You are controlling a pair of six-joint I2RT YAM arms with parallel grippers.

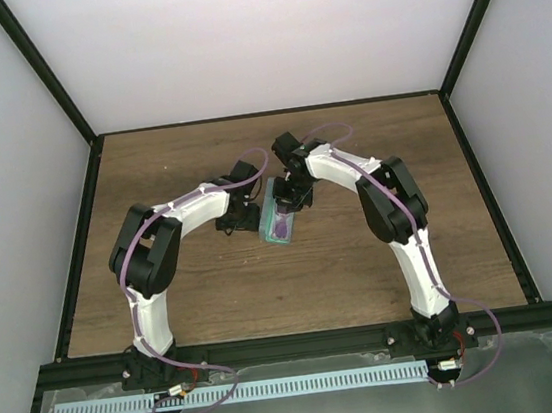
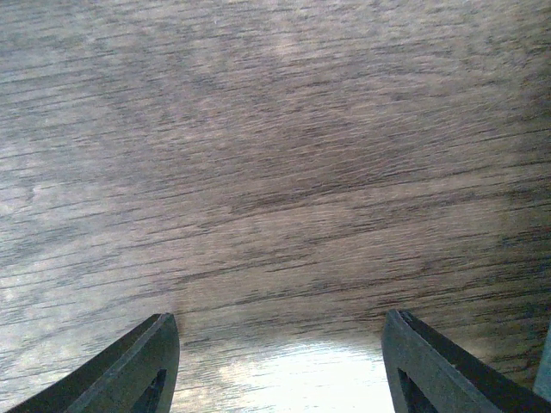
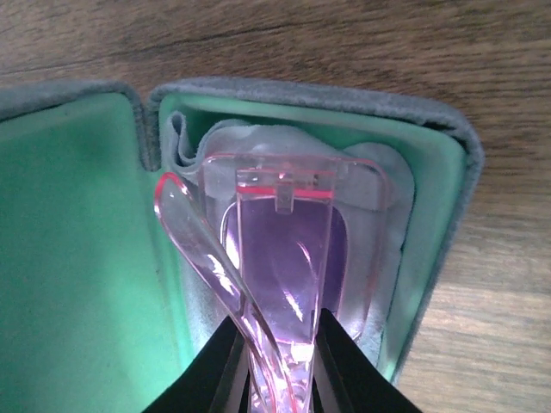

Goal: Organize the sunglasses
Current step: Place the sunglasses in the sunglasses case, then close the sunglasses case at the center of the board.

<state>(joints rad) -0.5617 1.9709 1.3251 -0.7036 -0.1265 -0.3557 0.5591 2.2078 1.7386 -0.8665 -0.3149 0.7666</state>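
1. left gripper (image 1: 245,217): jaws set wide, nothing between them; hangs low over bare table (image 2: 275,172), just left of the case. risk: steadies nothing at present, so the case is likely free to slide or turn if pushed from above.
2. lid (image 3: 77,249): laid open and flat to the left of the tray, green lining up. risk: hinged and unheld; liable to swing or shift if anything drags across the hinge.
3. case (image 3: 435,181): teal-blue, grey-edged, open at mid-table between the two arms. risk: narrow tray, little room for a crooked entry.
4. cloth (image 3: 185,142): pale, crumpled in the tray beneath the glasses, bunched at the far left corner. risk: raises the load; may keep the lid from shutting flush later.
5. sunglasses (image 3: 288,249): pink frame, over the tray and on or just above the cloth; cannot tell which. one slim arm splayed out to the left, toward the hinge. risk: splayed arm likely to catch the rim or be pinched under the lid.
6. right gripper (image 3: 280,370): nearly closed, pinching the near end of the sunglasses. risk: early release probably tips the pair out of line; pressing down could bend the thin frame.
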